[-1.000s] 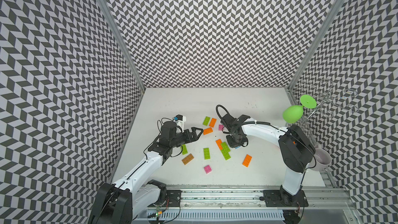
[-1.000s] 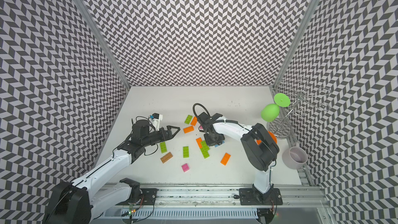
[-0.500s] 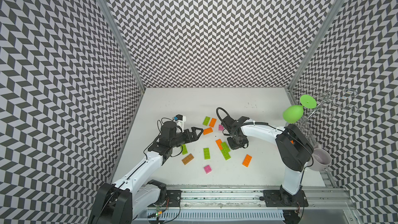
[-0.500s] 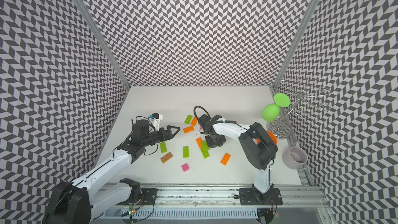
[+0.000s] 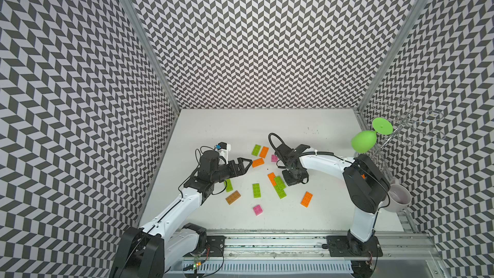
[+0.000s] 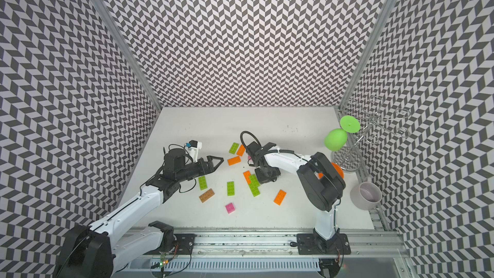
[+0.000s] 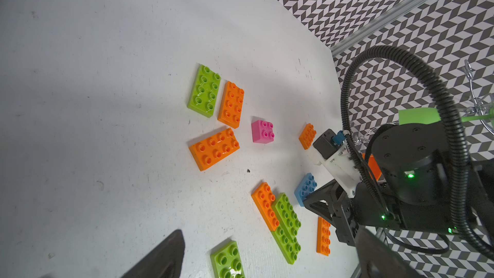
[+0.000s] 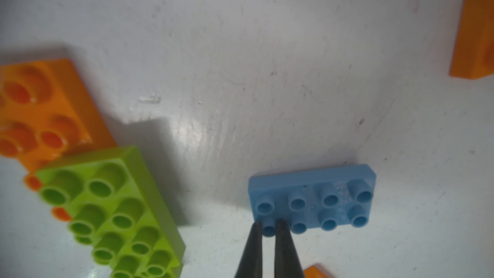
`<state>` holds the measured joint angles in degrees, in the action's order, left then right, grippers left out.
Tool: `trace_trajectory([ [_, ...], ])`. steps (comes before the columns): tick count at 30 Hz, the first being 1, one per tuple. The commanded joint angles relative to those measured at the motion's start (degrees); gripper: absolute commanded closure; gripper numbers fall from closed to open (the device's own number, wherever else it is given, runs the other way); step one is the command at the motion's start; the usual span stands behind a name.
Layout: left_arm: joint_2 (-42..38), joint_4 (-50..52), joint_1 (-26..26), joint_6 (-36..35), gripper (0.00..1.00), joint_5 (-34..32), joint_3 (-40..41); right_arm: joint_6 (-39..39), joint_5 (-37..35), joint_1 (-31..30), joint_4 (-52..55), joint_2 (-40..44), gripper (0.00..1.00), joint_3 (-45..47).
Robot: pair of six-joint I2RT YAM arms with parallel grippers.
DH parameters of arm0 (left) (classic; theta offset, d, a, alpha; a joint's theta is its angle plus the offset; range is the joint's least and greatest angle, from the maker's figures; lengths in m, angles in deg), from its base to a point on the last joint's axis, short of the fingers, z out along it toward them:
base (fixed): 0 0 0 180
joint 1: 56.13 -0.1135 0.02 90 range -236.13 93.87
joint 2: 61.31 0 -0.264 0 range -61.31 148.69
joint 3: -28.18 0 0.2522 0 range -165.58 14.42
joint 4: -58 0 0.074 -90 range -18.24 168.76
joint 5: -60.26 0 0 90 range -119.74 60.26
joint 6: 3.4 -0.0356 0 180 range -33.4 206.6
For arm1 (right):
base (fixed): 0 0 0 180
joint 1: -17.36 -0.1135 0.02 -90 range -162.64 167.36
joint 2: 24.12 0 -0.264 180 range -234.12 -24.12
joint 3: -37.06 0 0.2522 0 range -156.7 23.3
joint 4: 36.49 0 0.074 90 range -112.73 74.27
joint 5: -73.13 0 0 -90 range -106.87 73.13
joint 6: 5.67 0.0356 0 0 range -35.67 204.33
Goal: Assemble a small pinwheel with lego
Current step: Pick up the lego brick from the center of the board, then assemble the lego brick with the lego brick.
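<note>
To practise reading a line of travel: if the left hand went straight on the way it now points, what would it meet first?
Most likely the orange brick just ahead of the open left hand, before the pink square. The hand's height above the table is unclear.

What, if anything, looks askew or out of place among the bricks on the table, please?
Near the blue brick, a lime green brick sits square, not askew, joined atop an orange brick and another green one. The right tool looks shut on only a corner stud of that blue brick, well off its centre.
</note>
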<state>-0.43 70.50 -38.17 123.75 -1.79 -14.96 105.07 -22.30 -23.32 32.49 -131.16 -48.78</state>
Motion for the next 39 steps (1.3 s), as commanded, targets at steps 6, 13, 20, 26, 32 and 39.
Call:
trace_trajectory([
  [6, 0.5, -1.3, -3.0, 1.9, 0.00, 0.3, -0.3, -3.3, -0.2, -1.3, 4.5, 3.4, 0.95, -8.3],
  [13, 1.3, -3.3, -12.8, 5.3, 0.00, 6.0, 3.0, -5.2, 2.5, -3.8, 6.8, -2.3, 0.95, -17.9],
  [20, 0.2, -3.0, -17.8, 4.9, 0.01, 9.1, 4.7, -5.8, 3.9, -6.3, 7.1, -8.5, 0.95, -23.1],
  [26, 0.5, -3.3, -18.0, 4.7, 0.00, 9.5, 5.0, -5.3, 4.6, -6.5, 6.8, -10.9, 0.95, -24.1],
  [32, 0.7, -3.6, -18.0, 4.4, 0.00, 9.8, 5.2, -4.8, 4.6, -6.5, 6.1, -11.8, 0.95, -23.6],
  [39, 0.5, -3.6, -18.0, 4.3, 0.00, 10.0, 5.4, -4.6, 4.1, -6.5, 5.6, -12.8, 0.95, -23.2],
])
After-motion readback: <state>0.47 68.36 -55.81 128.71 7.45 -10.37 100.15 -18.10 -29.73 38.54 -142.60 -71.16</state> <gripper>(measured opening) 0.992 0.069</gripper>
